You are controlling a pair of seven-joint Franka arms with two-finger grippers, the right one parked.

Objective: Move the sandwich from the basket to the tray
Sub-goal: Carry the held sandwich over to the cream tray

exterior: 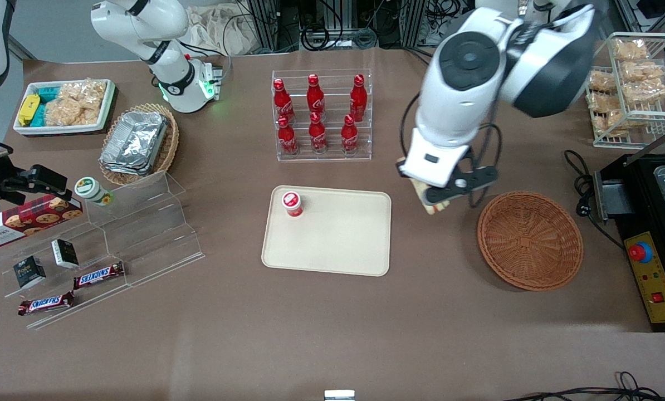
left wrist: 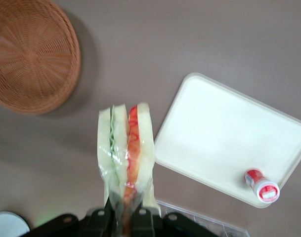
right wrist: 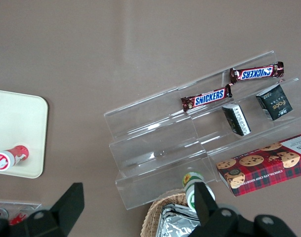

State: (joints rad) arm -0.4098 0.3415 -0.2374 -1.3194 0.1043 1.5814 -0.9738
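My left gripper [exterior: 436,199] hangs above the bare table between the basket and the tray, shut on the sandwich [exterior: 437,207]. In the left wrist view the sandwich [left wrist: 125,148] is a wrapped wedge of white bread with green and red-orange filling, clamped at its narrow end by the gripper [left wrist: 124,219]. The round reddish-brown wicker basket [exterior: 529,240] [left wrist: 31,54] holds nothing. The cream tray [exterior: 332,234] [left wrist: 224,143] lies toward the parked arm from the gripper, with a small red-capped bottle [exterior: 292,203] [left wrist: 261,186] standing in one corner.
A clear rack of red cola bottles [exterior: 321,114] stands farther from the front camera than the tray. A black appliance with a red button [exterior: 650,250] sits at the working arm's end. A clear stepped shelf with Snickers bars [exterior: 98,274] and an oval basket of foil trays [exterior: 137,145] lie toward the parked arm.
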